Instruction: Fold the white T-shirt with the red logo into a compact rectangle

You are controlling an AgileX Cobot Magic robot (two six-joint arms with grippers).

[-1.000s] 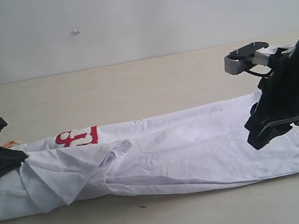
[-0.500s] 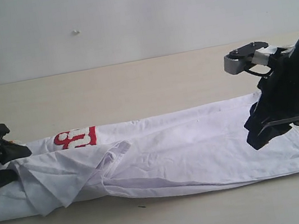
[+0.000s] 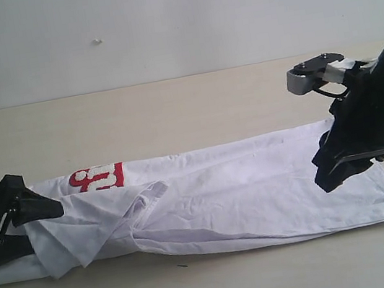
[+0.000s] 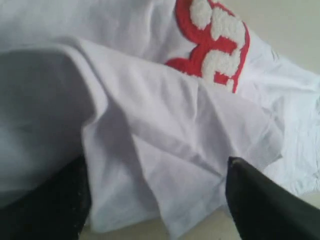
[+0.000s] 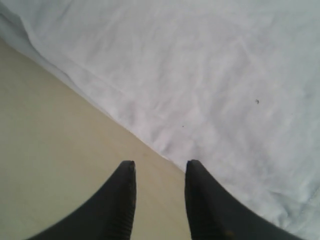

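A white cotton short-sleeved T-shirt [image 3: 258, 192] lies on a pale beige wooden tabletop [image 3: 172, 110], folded lengthwise into a long, narrow band that runs from the left side of the exterior view to the right. Its nearer long edge is layered and rumpled, and a triangular flap of white cloth [image 3: 82, 234] is turned over on top near the left end.

The red logo with fuzzy white bubble letters [image 3: 98, 177] sits on the far edge of the band, towards the left end. Only a short stretch of it shows, and the rest runs under the fold. The left wrist view shows two or three thick white letters outlined in red, too few to read as a word. No other label or writing can be made out.

The black left gripper [image 3: 33, 227] is at the left end of the shirt with its jaws spread wide. Its two fingers [image 4: 260, 205] stand on either side of the flap and clamp nothing.

The black right gripper [image 3: 327, 182] is at the right end, by the near edge of the band. In its wrist view the fingertips [image 5: 129, 172] stand a little apart over bare tabletop, just beside the shirt's edge, with nothing between them.
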